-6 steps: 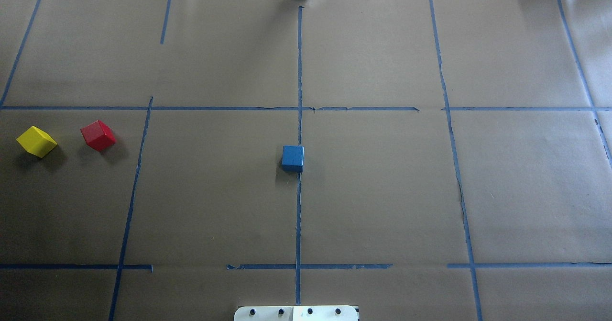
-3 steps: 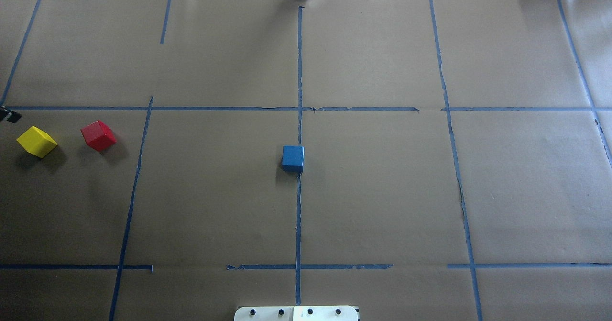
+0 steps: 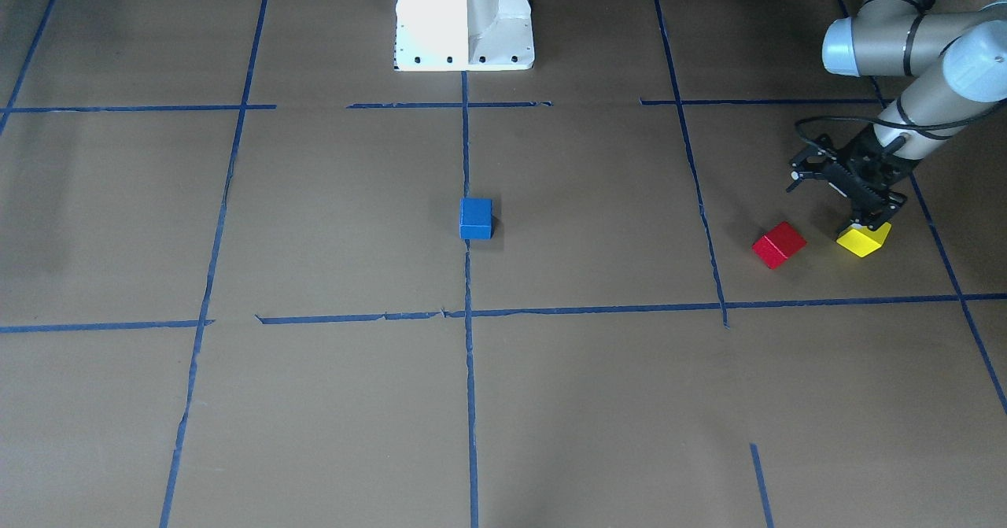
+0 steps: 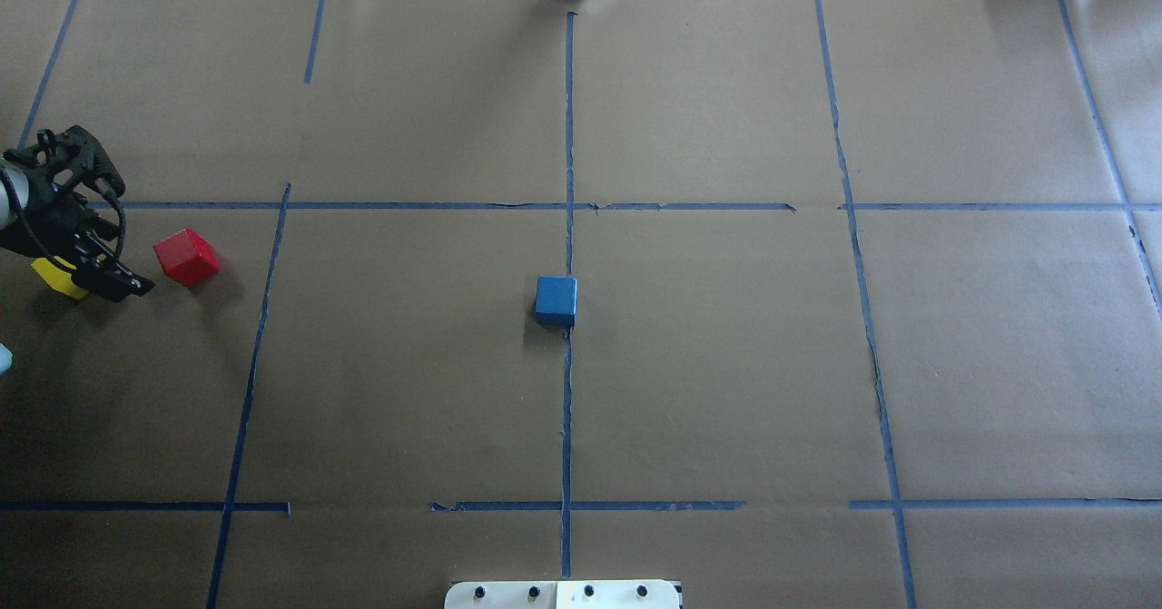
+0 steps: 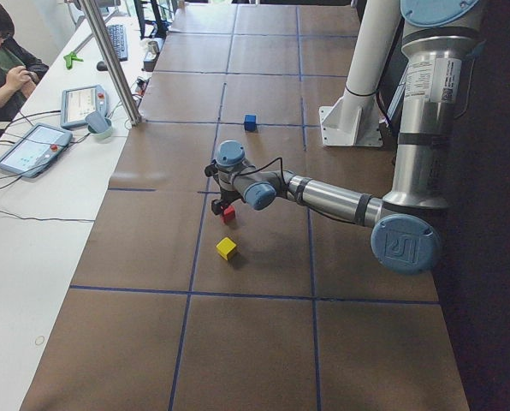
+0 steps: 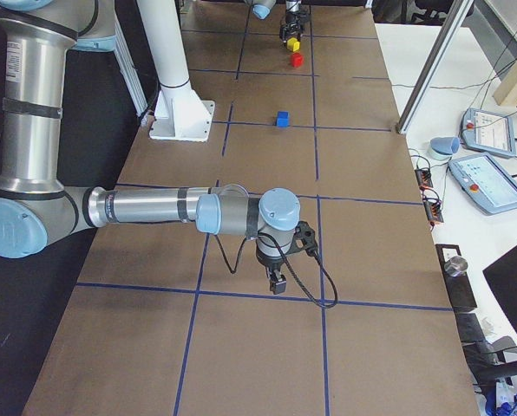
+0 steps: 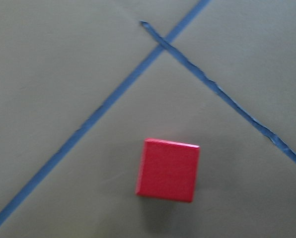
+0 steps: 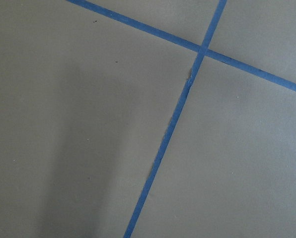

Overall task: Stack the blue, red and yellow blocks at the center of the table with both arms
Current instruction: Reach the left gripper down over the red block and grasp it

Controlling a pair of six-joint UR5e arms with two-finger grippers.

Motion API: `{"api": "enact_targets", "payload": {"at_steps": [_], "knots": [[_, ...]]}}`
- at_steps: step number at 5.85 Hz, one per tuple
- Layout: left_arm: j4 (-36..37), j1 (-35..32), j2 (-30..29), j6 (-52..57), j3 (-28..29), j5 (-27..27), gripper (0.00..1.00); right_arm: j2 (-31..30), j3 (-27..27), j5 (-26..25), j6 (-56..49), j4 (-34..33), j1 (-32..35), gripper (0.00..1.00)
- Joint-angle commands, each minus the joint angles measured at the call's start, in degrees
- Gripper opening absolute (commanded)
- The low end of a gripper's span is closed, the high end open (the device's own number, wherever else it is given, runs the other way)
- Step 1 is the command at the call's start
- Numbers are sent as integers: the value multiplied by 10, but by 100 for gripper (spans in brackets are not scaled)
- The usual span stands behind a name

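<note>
The blue block (image 4: 556,300) sits at the table's center, on the middle tape line, and shows in the front view (image 3: 476,219). The red block (image 4: 186,257) and the yellow block (image 3: 864,239) lie at the far left side. My left gripper (image 4: 100,269) hovers above these two and hides most of the yellow block (image 4: 54,275) from overhead. It looks open and holds nothing. The left wrist view shows the red block (image 7: 168,169) below, with no fingers in frame. My right gripper (image 6: 276,282) points down over bare table far to the right. It is open.
Blue tape lines (image 4: 567,409) split the brown paper into a grid. The white robot base (image 3: 464,16) stands at the near middle edge. An operator (image 5: 2,60), tablets (image 5: 28,147) and a metal post (image 5: 118,68) are beyond the far edge.
The left arm has come in from the left edge. It was out of the overhead view one second ago and now hangs over the yellow block. The blocks have not moved.
</note>
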Motion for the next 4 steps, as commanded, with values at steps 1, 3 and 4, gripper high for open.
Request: {"api": "enact_targets", "payload": {"at_steps": [1, 3, 4], "knots": [[-5, 19, -13, 2, 24, 6, 100, 0, -2, -1, -1, 0, 0, 100], [-6, 19, -44, 5, 48, 6, 100, -1, -2, 0, -1, 0, 0, 100], [-6, 19, -44, 5, 52, 6, 100, 0, -2, 0, -1, 0, 0, 100]]}}
